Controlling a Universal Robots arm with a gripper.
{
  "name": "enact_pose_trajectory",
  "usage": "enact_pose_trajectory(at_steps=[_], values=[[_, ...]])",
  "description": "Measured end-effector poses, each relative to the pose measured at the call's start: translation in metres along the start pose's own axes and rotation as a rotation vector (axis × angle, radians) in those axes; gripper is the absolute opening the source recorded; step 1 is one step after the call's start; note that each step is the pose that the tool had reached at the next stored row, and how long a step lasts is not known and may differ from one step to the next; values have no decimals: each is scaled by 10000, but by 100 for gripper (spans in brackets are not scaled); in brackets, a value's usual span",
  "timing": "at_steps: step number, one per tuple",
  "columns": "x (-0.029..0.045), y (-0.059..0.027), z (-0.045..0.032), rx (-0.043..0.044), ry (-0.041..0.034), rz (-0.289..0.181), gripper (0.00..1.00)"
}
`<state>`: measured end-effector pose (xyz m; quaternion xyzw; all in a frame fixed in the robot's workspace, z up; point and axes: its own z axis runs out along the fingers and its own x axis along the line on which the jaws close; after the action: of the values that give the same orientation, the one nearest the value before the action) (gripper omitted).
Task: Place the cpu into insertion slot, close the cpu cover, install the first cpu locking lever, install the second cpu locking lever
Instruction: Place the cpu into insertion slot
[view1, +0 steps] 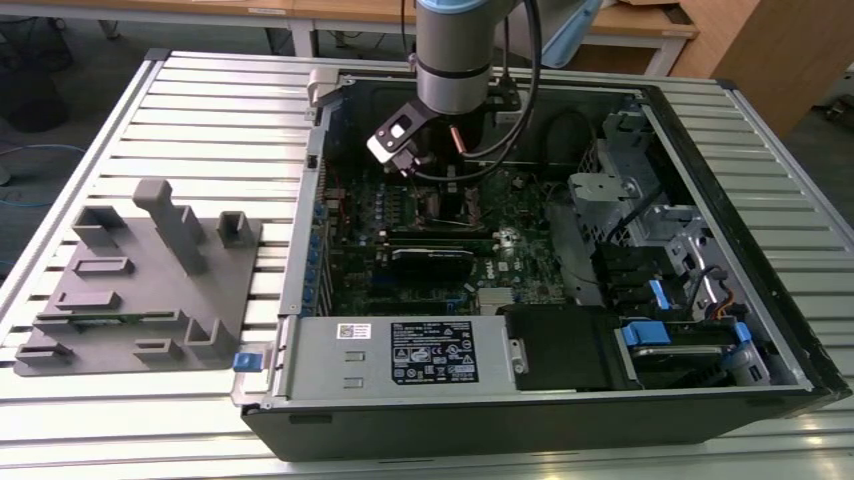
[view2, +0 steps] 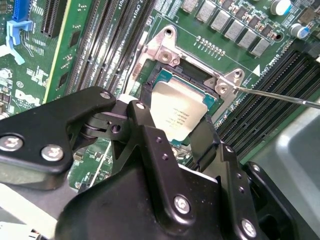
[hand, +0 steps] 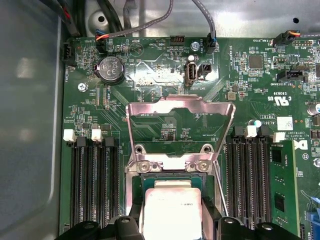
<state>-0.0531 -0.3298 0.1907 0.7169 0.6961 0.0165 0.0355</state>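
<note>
My black two-fingered gripper (view2: 175, 125) reaches down into an open black computer case (view1: 561, 405) lying on its side on a ribbed metal table (view1: 200, 110). I am gripping the small flat square cpu with a silvery-grey metal top (view2: 181, 111). My fingers (view2: 144, 117) press against two opposite edges of it.

The step in hand, as I judge it, is the first one, placing the chip. The cpu sits within the dark frame of the small square insertion slot (view2: 187, 71). I cannot tell whether it is fully seated or a touch above the contacts. The thin silvery cpu cover (hand: 142, 110), a square frame with a large window, stands raised on its hinge just beside the slot. A thin steel locking lever (view2: 270, 95) juts free at one side, so neither closing nor locking has begun.

In my judgement, finishing this placement calls for the chip to lie flat and square to the frame, with no sideways drag on release.

The case holds the green circuit board (hand: 150, 70), which carries the slot between banks of long black memory slots (hand: 92, 185). On the table at the exterior view's left, well apart from the case, sits a grey moulded holder (view1: 134, 280) with posts and pockets. I cannot tell what its pockets hold.
</note>
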Motion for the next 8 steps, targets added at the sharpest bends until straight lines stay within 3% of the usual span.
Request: enact_pose_trajectory(at_steps=[8], values=[[-1,1,-13,1,-6,-2,54]])
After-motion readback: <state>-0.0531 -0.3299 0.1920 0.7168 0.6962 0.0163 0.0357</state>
